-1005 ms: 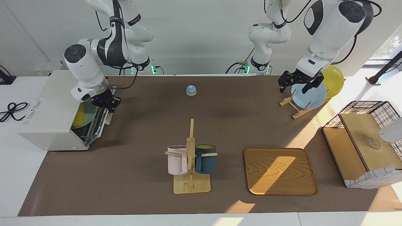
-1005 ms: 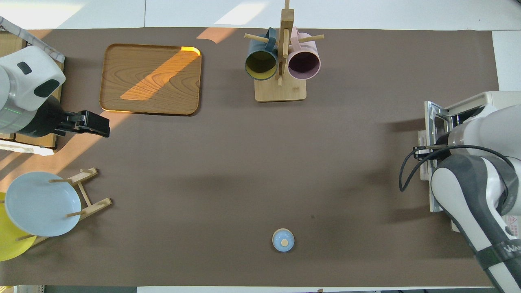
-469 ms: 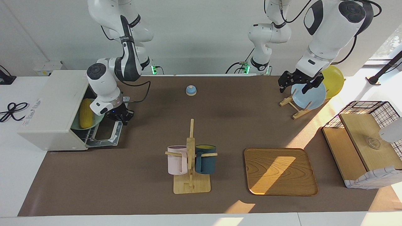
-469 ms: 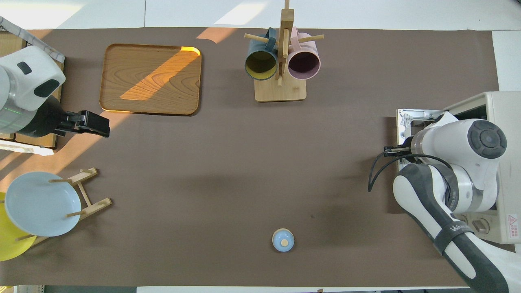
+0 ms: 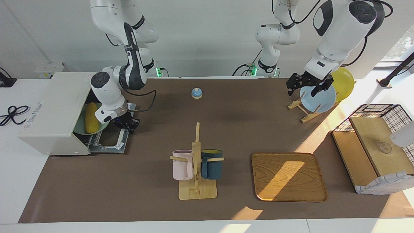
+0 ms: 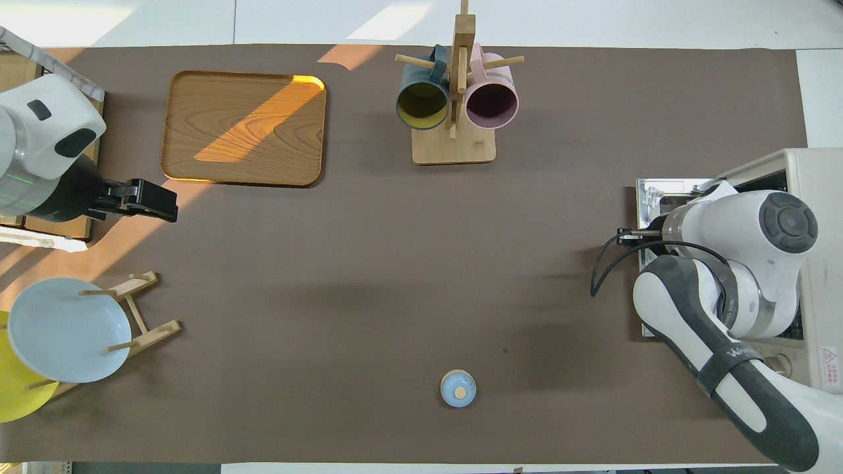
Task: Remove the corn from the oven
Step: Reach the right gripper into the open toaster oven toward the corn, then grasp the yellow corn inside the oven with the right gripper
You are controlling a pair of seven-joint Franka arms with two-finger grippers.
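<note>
The white boxy oven stands at the right arm's end, its door folded flat; the right gripper, fingers unreadable, sits at the door's edge; the left gripper waits, fingers spread, over bare table; the bright yellow corn cob lies inside the oven

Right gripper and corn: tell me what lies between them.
In the facing view, only the green plate's rim separates the right gripper, at the open oven door, from the corn.

Wooden tray beside mug rack; blue bell nearer robots.
</note>
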